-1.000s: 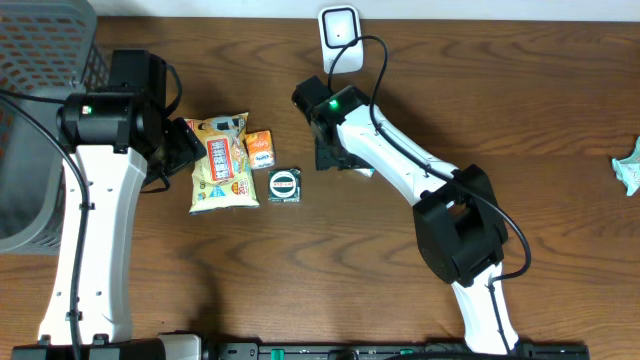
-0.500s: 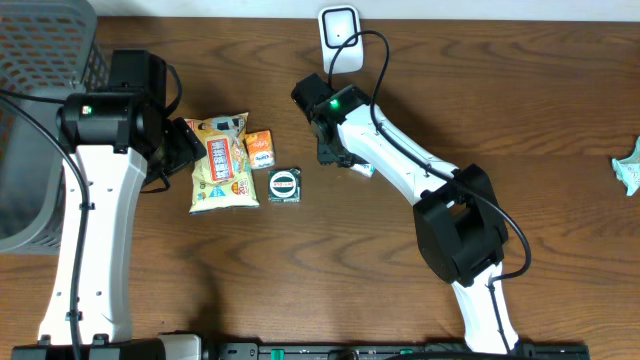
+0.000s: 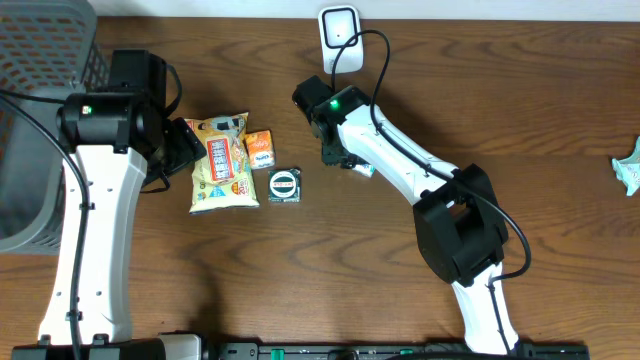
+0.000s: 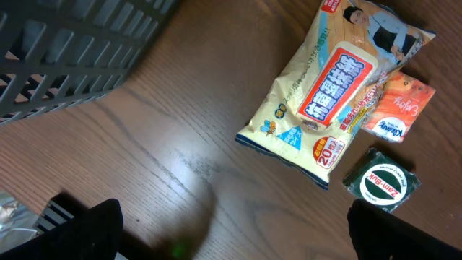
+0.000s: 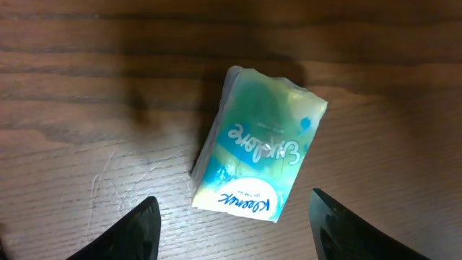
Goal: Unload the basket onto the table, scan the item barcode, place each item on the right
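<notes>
A teal and white Kleenex tissue pack [image 5: 256,148] lies flat on the wooden table. My right gripper [image 5: 232,227] hovers over it, open, with one dark finger on each side of the pack's near end and neither touching it. In the overhead view only a corner of the pack [image 3: 363,170] peeks out from under the right gripper [image 3: 336,156]. The white barcode scanner [image 3: 339,36] stands at the table's far edge. My left gripper [image 4: 234,235] is wide open above bare wood, holding nothing.
A yellow snack bag [image 3: 222,162], a small orange packet [image 3: 260,147] and a square dark-green packet [image 3: 284,184] lie between the arms. A grey mesh basket [image 3: 40,70] fills the far left. A crumpled teal wrapper [image 3: 630,170] lies at the right edge.
The right gripper's jaws have narrowed a little and the wrist has shifted slightly over the tissue pack. The left arm has not moved.
</notes>
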Action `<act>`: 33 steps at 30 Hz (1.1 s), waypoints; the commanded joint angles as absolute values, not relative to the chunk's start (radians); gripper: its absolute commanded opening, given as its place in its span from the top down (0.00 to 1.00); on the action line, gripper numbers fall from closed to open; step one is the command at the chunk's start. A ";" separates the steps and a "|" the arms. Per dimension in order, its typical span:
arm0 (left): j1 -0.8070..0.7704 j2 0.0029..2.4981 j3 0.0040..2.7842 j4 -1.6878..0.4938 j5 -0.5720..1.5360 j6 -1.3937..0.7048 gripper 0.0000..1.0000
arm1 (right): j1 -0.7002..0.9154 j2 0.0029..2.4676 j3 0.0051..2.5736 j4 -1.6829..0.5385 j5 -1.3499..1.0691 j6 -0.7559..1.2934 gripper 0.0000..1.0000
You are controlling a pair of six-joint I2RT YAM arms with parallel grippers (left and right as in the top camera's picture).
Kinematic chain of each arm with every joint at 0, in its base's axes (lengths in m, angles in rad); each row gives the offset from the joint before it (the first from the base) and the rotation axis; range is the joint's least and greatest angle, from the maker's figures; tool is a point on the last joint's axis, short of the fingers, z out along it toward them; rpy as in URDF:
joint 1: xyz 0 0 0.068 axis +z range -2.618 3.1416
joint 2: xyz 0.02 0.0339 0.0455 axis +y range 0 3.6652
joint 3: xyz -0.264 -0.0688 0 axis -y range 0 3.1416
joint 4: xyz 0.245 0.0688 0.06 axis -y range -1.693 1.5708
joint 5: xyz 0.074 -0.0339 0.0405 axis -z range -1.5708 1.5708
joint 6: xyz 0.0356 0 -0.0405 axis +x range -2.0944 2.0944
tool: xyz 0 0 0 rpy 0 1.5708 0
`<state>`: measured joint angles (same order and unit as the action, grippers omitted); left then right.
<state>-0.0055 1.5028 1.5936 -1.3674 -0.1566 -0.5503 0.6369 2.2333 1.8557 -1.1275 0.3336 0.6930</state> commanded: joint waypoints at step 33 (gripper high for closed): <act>-0.002 1.503 1.593 -1.372 -0.166 -0.556 0.02 | 0.564 2.099 1.718 -1.042 0.166 0.533 0.99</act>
<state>-0.0055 1.5028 1.5936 -1.3678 -0.1566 -0.5499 0.6033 2.1792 1.6566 -1.0439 0.3275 0.6453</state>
